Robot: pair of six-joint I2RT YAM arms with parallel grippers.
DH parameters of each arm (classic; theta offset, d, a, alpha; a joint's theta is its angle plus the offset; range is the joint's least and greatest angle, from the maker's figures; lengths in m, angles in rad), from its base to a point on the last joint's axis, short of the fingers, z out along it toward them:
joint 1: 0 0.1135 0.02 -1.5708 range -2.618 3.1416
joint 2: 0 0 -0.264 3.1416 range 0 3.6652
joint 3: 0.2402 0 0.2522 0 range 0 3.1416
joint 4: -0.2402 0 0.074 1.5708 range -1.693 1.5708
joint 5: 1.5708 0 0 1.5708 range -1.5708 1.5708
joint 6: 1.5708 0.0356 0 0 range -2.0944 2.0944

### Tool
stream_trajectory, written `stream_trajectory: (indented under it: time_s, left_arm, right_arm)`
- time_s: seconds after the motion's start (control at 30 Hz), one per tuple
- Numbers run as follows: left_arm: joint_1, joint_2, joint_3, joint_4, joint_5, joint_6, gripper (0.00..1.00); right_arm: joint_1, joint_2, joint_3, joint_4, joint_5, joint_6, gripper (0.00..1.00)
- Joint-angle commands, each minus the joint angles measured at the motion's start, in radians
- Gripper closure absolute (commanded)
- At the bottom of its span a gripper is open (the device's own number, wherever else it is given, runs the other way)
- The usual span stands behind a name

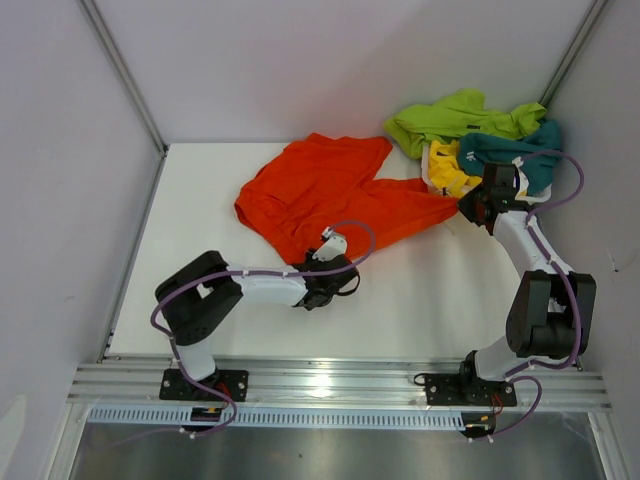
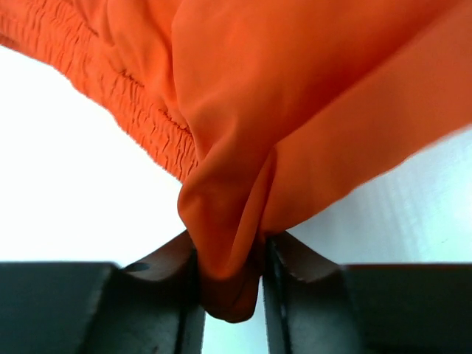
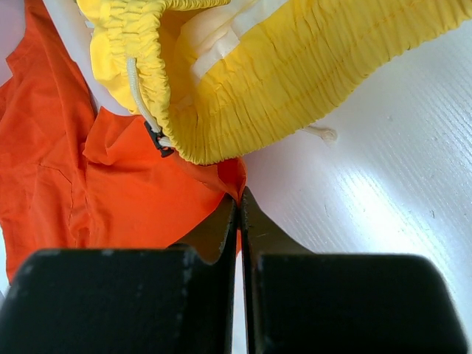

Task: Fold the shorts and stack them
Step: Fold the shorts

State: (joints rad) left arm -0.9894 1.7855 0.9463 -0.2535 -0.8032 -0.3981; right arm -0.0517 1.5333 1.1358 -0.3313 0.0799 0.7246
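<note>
Orange shorts: spread out at the middle of the white table, with one leg lifted to the right gripper.
Left gripper: part open around a bunched fold of the orange shorts, beside the elastic waistband.
Right gripper: pinched together on a thin corner of the orange leg hem, just beside the yellow shorts.
Far right corner: lime green shorts, yellow shorts and teal shorts are heaped together.

We find bare desk open along the left side and across the near middle. The orange shorts cover the centre. A heap of lime green shorts, yellow shorts and teal shorts blocks the far right corner, just beside the right hand. Walls close off left, back and right.
</note>
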Motion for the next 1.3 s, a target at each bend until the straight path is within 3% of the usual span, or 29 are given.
stream_trajectory:
  time_s: [0.0,0.17,0.3,0.43,0.53,0.77,0.93,1.17,1.27]
  left_arm:
    - [0.005,-0.070,0.052,-0.148,-0.044,0.024,0.64]
    - [-0.032,-0.118,0.126,-0.340,-0.089,0.047,0.59]
    - [-0.081,-0.058,0.267,-0.687,-0.223,-0.008,0.60]
    - [-0.143,0.066,0.387,-0.960,-0.320,-0.086,0.70]
    - [-0.176,0.123,0.408,-1.047,-0.330,-0.117,0.72]
    - [-0.232,0.005,0.248,-0.855,-0.186,0.022,0.71]
    - [-0.313,-0.147,0.161,-0.730,0.062,0.192,0.67]
    - [-0.347,-0.118,0.152,-0.684,0.266,0.255,0.63]
    - [-0.353,-0.107,0.147,-0.668,0.332,0.275,0.54]
  right_arm:
    - [-0.008,-0.009,0.001,0.018,0.000,-0.005,1.00]
    - [-0.008,-0.006,0.004,0.002,0.011,-0.021,1.00]
    - [0.003,-0.004,-0.002,-0.011,0.018,-0.025,1.00]
    - [0.022,-0.018,-0.022,-0.015,0.030,-0.022,1.00]
    - [0.035,-0.041,-0.042,-0.017,0.038,-0.024,1.00]
    - [0.047,-0.084,-0.065,-0.040,0.052,-0.037,1.00]
    - [0.049,-0.114,-0.090,-0.051,0.064,-0.040,1.00]
    - [0.049,-0.137,-0.111,-0.058,0.063,-0.040,1.00]
    - [0.049,-0.142,-0.110,-0.063,0.066,-0.044,1.00]
